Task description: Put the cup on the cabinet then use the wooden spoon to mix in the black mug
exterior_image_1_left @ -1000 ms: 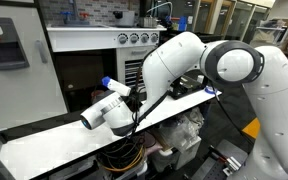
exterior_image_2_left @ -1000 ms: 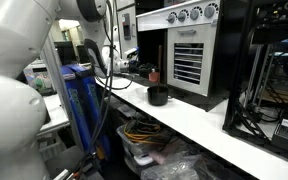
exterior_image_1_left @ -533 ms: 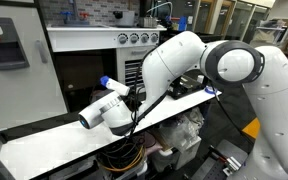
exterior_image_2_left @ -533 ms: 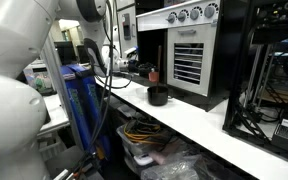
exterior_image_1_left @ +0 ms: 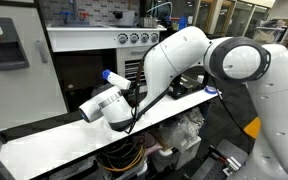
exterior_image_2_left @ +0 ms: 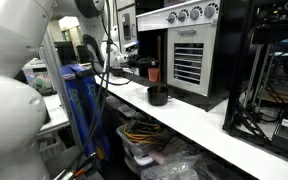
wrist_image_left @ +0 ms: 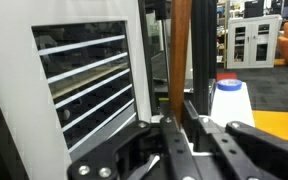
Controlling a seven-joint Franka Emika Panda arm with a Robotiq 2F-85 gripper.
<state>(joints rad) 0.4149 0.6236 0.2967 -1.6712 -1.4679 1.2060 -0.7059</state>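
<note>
End effector [wrist_image_left: 180,125] clamped on the upright wooden spoon [wrist_image_left: 180,50], black mug [exterior_image_2_left: 157,96] on the white bench [exterior_image_2_left: 214,125] by its far edge, orange-red cup [exterior_image_2_left: 153,73] just behind

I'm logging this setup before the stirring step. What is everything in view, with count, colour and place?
wooden spoon: one, light brown, upright, handle between the gripper's fingers
black mug: one, glossy black, on the counter in front of the oven
cup: one, orange-red, just beyond the mug; what it stands on is unclear
counter: one, white, long
oven: one, white, with a row of knobs above a slatted vent
robot arm: one, white, reaching over the counter
gripper: one, black, shut on the spoon
</note>
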